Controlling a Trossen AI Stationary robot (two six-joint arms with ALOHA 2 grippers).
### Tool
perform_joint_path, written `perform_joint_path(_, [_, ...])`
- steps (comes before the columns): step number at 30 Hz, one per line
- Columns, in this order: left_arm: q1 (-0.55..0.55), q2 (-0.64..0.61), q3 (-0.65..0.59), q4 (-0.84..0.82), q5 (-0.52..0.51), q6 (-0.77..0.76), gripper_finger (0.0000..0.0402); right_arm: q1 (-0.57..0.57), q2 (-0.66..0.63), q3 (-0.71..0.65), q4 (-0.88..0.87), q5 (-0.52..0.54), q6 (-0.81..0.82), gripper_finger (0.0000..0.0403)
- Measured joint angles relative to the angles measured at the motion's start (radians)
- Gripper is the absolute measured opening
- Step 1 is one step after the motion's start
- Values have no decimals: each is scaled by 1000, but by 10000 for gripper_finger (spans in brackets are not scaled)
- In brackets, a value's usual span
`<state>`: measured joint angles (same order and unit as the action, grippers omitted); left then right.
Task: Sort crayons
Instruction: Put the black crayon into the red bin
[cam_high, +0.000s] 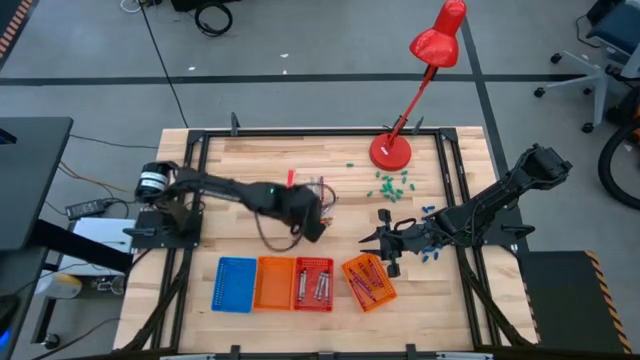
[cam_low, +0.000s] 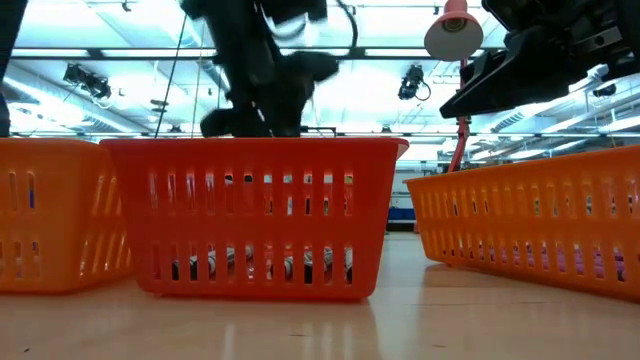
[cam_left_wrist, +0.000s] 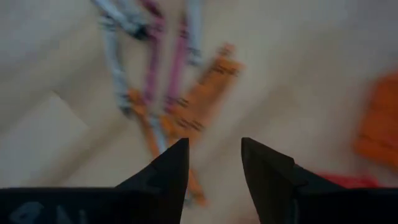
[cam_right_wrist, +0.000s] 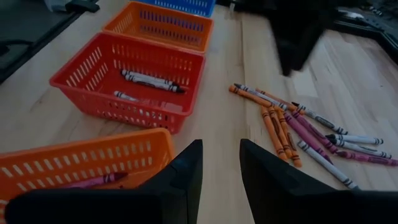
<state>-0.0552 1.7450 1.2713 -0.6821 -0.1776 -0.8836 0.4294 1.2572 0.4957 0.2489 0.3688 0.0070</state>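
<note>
Even, bright light covers the worktop (cam_high: 320, 160) in the high view, with soft shadows. The low view looks into glaring ceiling lights (cam_low: 400, 70), which leave the arms as dark silhouettes. Just ahead of the left tool (cam_left_wrist: 214, 163), the crayons (cam_left_wrist: 168, 93) smear with motion blur. The right wrist view is dimmer, and the dark arm (cam_right_wrist: 298, 31) beyond is blurred.

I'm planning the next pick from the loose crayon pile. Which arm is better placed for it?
Probably the left. The left gripper hangs open right above the loose crayons, which lie just past its fingertips. The right gripper, also open, sits farther off near the tilted orange basket.
</note>
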Motion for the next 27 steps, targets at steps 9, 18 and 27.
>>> perform_joint_path(9, [167,56,0,-1,10,135,160,0,0,0,8,-70,42,111])
perform_joint_path(18, [231,103,-1,30,35,188,160,0,0,0,20,-75,45,105])
perform_joint_path(27, [233,170,-1,89,15,232,160,1,0,0,19,-79,31,103])
